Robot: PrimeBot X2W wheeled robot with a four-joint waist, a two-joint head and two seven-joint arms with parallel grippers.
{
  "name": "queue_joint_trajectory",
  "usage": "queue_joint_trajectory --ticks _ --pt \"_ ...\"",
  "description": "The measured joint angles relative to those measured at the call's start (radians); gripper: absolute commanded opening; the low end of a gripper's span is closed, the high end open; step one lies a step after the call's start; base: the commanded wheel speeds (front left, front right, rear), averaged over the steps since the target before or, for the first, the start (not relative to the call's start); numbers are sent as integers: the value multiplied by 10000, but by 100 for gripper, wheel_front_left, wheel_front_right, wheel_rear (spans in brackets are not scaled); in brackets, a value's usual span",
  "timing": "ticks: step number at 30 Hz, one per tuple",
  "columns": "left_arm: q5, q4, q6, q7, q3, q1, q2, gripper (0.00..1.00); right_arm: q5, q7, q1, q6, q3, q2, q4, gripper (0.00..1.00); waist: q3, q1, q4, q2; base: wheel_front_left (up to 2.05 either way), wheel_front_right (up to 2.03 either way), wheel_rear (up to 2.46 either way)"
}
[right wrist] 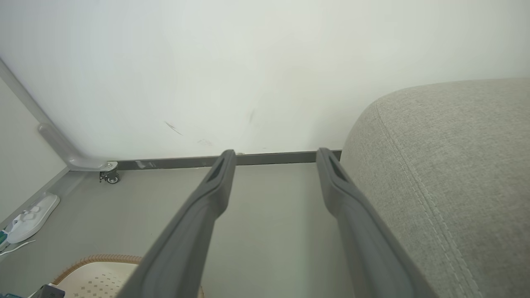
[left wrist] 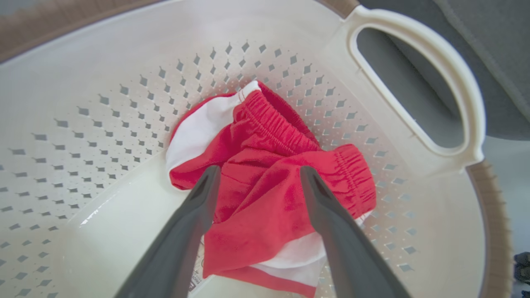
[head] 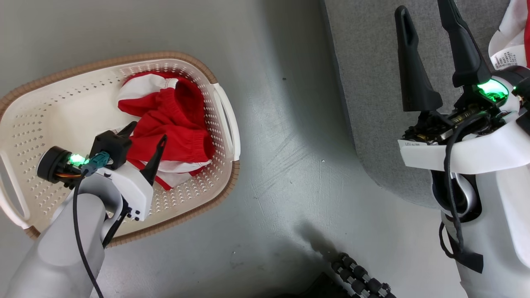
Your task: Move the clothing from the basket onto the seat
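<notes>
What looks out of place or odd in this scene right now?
A white power strip lies loose on the floor, apart from the laundry, which looks odd here. Nothing else stands out: the clothing sits crumpled in the upright basket, near the seat.

One basket, one seat, one power strip

A crumpled heap of red clothing with white panels lies inside the cream, brown-rimmed, perforated basket, which stands near the big grey seat.
</notes>
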Motion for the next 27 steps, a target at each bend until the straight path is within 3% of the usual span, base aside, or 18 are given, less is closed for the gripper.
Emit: queue_joint_trajectory --ticks 27 --pt "-345 1904 0 1009 -1269 -1535 -38 100 715 0 -267 0 284 44 -151 100 633 0 -584 0 0 0 0"
